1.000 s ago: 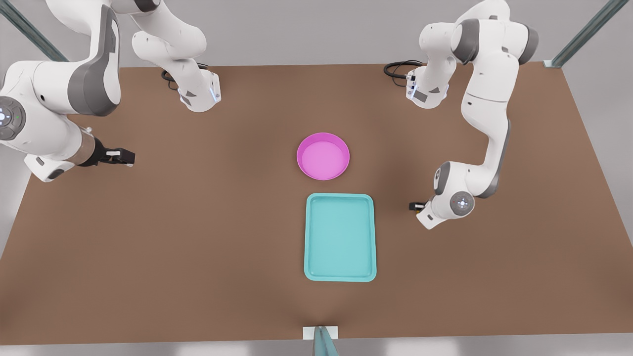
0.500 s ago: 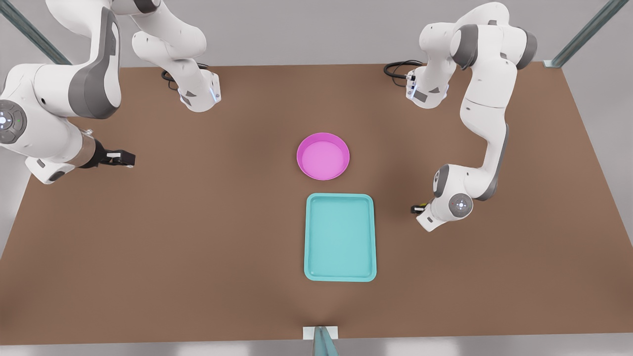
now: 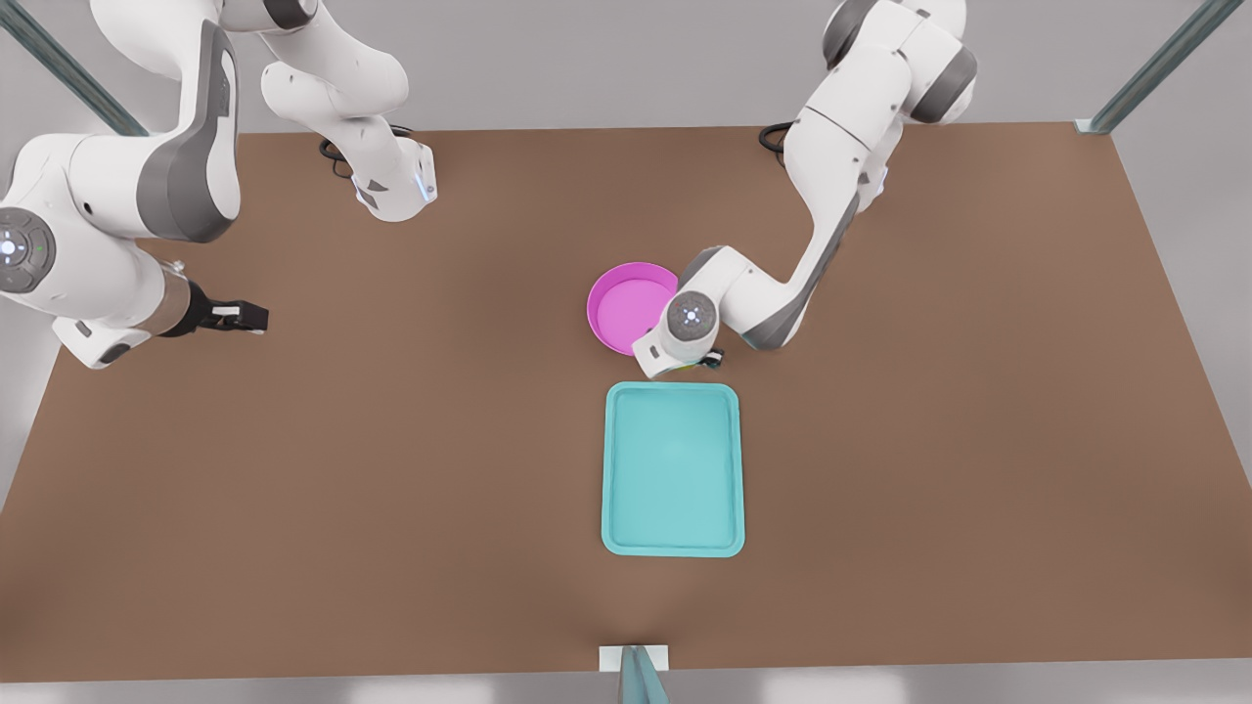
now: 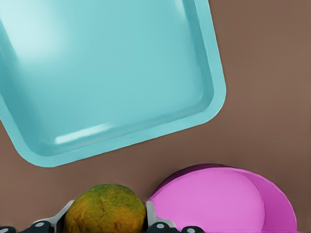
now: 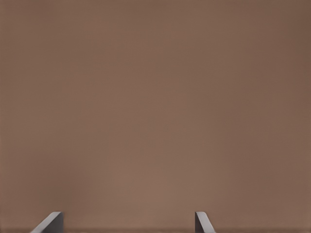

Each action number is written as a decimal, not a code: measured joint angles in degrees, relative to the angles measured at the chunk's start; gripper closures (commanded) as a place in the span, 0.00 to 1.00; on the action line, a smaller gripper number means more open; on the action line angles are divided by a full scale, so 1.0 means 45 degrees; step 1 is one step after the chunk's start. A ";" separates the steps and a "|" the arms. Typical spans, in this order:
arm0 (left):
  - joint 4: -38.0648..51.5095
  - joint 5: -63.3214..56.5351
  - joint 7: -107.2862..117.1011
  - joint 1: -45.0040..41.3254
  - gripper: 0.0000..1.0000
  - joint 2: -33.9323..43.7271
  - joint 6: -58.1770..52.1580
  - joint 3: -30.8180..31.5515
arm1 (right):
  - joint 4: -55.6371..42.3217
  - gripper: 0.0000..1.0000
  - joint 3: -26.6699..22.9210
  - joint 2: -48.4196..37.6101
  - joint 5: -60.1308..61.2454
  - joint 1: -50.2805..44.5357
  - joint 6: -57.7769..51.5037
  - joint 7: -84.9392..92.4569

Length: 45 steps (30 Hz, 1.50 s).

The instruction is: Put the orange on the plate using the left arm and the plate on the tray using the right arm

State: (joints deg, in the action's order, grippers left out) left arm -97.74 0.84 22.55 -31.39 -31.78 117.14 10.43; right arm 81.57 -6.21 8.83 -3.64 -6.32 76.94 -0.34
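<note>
The left hand (image 4: 106,224), pinching the orange (image 4: 105,210) between its fingers, has swung in from the front view's right side of the tabletop (image 3: 391,469) to the plate (image 3: 628,305)'s near rim, just beside the tray (image 3: 673,469)'s far edge, so the drop into the plate looks close. The right hand (image 3: 238,315) waits well apart at the front view's left, fingers spread over bare tabletop (nothing between them). Room is tight at the gap between plate and tray, while the tabletop around the pair lies open for the later plate transfer.
</note>
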 measured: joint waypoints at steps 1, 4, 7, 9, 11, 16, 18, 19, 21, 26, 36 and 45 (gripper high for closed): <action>0.0008 0.0085 0.0313 -0.0042 0.38 -0.0070 -0.0028 0.0008 | 0.0002 0.00 0.0000 0.0002 0.0001 0.0000 0.0000 0.0001; 0.0049 0.0339 0.1232 -0.0580 0.38 -0.0051 -0.0147 0.0013 | 0.0004 0.00 -0.0001 0.0005 0.0001 0.0000 0.0005 0.0004; 0.0052 0.0493 0.2113 -0.1271 0.38 -0.0058 -0.0369 0.0025 | 0.0013 0.00 -0.0018 0.0022 0.0002 -0.0001 0.0010 0.0006; 0.0068 0.0613 0.2626 -0.1471 0.38 -0.0137 -0.0487 0.0026 | 0.0021 0.00 -0.0020 0.0054 0.0002 0.0003 0.0029 0.0006; 0.0073 0.0700 0.3083 -0.1581 0.35 -0.0196 -0.0565 0.0022 | 0.0023 0.00 -0.0020 0.0076 0.0002 0.0001 0.0048 0.0006; 0.0060 0.0848 0.3978 -0.1699 0.00 -0.0196 -0.0751 -0.0014 | 0.0031 0.00 -0.0076 0.0084 0.0002 0.0006 0.0075 0.0006; 0.0769 0.0886 0.4214 -0.1636 0.00 0.0244 -0.1484 -0.0864 | 0.0133 0.00 -0.0081 0.0246 -0.0003 -0.0006 0.0057 0.0003; 0.2217 0.1129 0.4181 -0.1474 0.00 0.0438 -0.2472 -0.2172 | 0.0594 0.00 -0.0066 0.0668 0.0166 -0.0034 0.0098 -0.0001; 0.5118 0.1846 0.3745 -0.1023 0.00 0.0620 -0.4732 -0.6182 | 0.2489 0.00 0.0471 0.1662 0.1067 0.0016 0.1116 -0.0027; 0.7539 0.2011 0.1923 0.2391 0.00 0.1785 -0.7921 -0.6851 | 0.5872 0.00 0.2803 0.2943 0.4413 -0.1046 0.5602 -0.0631; 0.5823 -0.0522 -0.0506 0.6502 0.00 0.4074 -0.8589 -0.1679 | 1.0264 0.00 0.4593 0.1474 0.6749 -0.3438 1.2886 -0.1626; 0.5874 -0.0203 -0.1819 0.6586 0.00 0.4113 -0.9069 -0.2151 | 1.0336 0.00 0.5907 0.2373 0.6886 -0.3496 1.5653 -0.2161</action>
State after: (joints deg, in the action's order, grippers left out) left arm -71.31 -0.07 14.37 -1.76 -13.27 76.33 0.76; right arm 128.08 20.37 19.50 27.35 -22.06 147.38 -10.06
